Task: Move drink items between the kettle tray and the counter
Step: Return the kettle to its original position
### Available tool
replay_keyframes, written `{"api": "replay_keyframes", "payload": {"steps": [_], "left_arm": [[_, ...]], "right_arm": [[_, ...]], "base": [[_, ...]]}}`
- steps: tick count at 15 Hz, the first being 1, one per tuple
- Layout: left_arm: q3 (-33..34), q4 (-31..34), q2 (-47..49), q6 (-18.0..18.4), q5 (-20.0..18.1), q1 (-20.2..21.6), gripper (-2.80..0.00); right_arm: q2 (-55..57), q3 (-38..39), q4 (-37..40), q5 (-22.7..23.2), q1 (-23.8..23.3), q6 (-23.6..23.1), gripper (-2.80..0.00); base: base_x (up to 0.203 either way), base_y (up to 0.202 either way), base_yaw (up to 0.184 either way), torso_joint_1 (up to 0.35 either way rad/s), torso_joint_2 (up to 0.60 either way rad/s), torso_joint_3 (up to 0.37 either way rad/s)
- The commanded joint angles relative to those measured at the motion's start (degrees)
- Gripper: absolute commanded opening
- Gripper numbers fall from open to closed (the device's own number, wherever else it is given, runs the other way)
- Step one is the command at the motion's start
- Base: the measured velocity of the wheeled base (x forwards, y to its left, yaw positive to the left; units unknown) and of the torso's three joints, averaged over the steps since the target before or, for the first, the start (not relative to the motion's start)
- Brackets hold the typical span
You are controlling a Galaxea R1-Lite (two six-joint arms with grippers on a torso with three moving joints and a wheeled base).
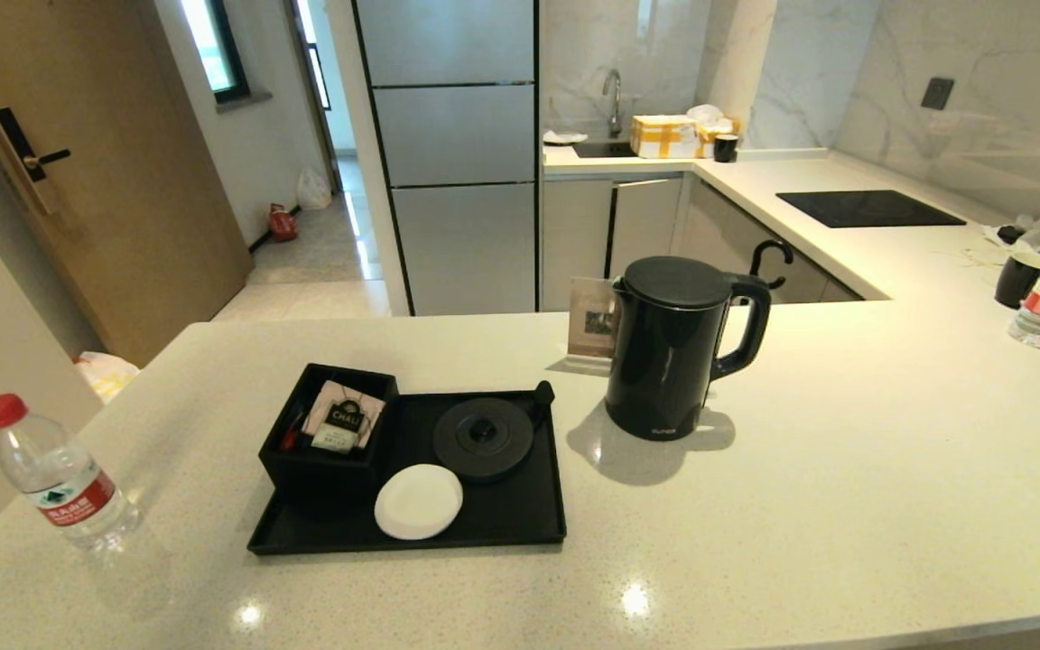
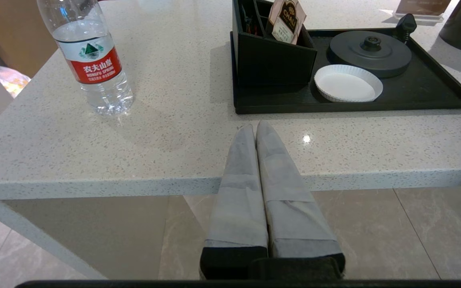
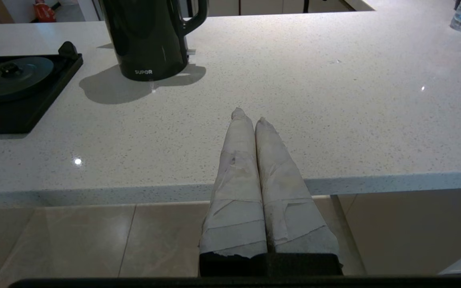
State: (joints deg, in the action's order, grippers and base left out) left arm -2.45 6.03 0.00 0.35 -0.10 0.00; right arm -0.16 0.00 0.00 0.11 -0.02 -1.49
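The kettle [image 1: 675, 348] stands upright on the tabletop [image 1: 845, 469], just beside the tray's [image 1: 520, 533] right edge, off its round base [image 1: 484, 438]. The water bottle [image 1: 58, 477] stands well apart to the tray's left. Left pincer [image 2: 255, 127] and right pincer [image 3: 249, 115] are both clenched empty, at the tabletop's near edge.

marble wall [image 1: 980, 54], grey fridge [image 1: 452, 153], wooden door [image 1: 96, 162], tiled floor [image 1: 321, 244]
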Motion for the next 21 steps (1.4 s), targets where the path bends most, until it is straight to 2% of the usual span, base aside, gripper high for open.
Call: {"api": "replay_keyframes", "payload": {"steps": [1,7,10,13,15,16,18,20,21], "left_arm": [[0.0,0.0,0.0,0.0,0.0,0.0,-2.80],[0.0,0.0,0.0,0.0,0.0,0.0,-2.80],[0.0,0.0,0.0,0.0,0.0,0.0,-2.80],[0.0,0.0,0.0,0.0,0.0,0.0,-2.80],[0.0,0.0,0.0,0.0,0.0,0.0,-2.80],[0.0,0.0,0.0,0.0,0.0,0.0,-2.80],[0.0,0.0,0.0,0.0,0.0,0.1,-2.80],[0.0,0.0,0.0,0.0,0.0,0.0,-2.80],[0.0,0.0,0.0,0.0,0.0,0.0,-2.80]], "right_arm": [[0.2,0.0,0.0,0.0,0.0,1.0,-2.80],[0.2,-0.3,0.5,-0.1,0.0,0.8,-2.80],[3.3,-5.8,2.0,0.0,0.0,1.9,-2.80],[15.4,-23.5,4.4,1.1,0.1,7.3,-2.80],[24.3,-30.1,10.8,5.3,0.1,8.5,-2.80],[28.0,-32.1,16.6,7.2,0.1,7.9,-2.80],[34.6,-34.0,21.8,9.3,0.2,5.6,-2.80],[41.3,-34.4,20.9,10.9,0.4,4.5,-2.80],[46.3,-34.4,18.0,11.3,0.7,4.5,-2.80]], "base": [[0.000,0.000,0.000,0.000,0.00,0.000],[0.000,0.000,0.000,0.000,0.00,0.000],[0.000,0.000,0.000,0.000,0.00,0.000],[0.000,0.000,0.000,0.000,0.00,0.000],[0.000,0.000,0.000,0.000,0.00,0.000],[0.000,0.000,0.000,0.000,0.00,0.000],[0.000,0.000,0.000,0.000,0.00,0.000],[0.000,0.000,0.000,0.000,0.00,0.000],[0.000,0.000,0.000,0.000,0.00,0.000]]}}
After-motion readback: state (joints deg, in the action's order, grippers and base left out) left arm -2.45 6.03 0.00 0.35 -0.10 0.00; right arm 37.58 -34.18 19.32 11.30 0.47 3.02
